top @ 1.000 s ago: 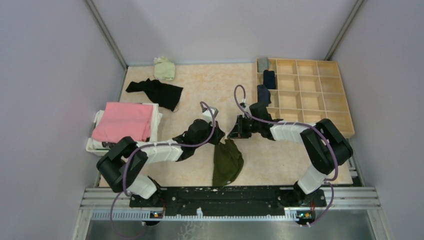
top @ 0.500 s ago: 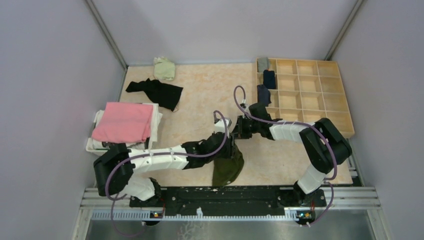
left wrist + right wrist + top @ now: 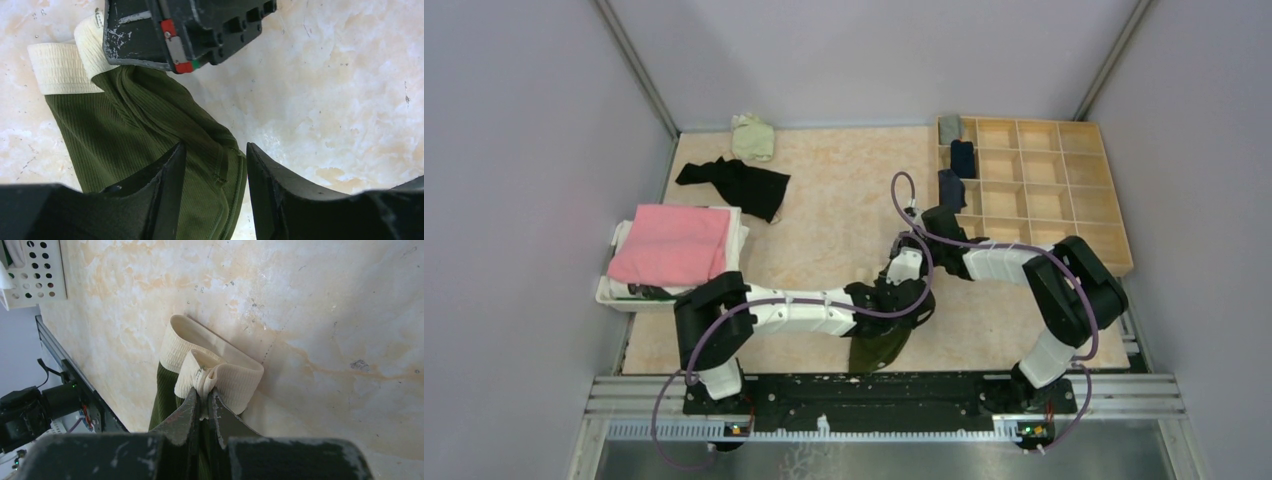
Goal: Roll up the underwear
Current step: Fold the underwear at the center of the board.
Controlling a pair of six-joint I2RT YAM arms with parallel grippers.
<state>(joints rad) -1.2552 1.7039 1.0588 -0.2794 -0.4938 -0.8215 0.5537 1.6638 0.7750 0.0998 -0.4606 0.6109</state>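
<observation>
At the middle of the counter [image 3: 824,190], the right fingers [image 3: 196,410] are clenched on the cream waistband [image 3: 225,377] of the olive green underwear [image 3: 125,125], pinching a bunched fold of it. The left fingers [image 3: 172,167] stand spread apart over the same garment near its side edge, grasping nothing, with ribbed fabric showing between them. The underwear lies on the counter just in front of the arm bases, waistband toward the far side. A wooden tray [image 3: 1064,130] sits to the right, with three small bundles [image 3: 962,157] in its left column. Well to the left, a pink cloth [image 3: 674,240] rests on a white basket [image 3: 612,292].
</observation>
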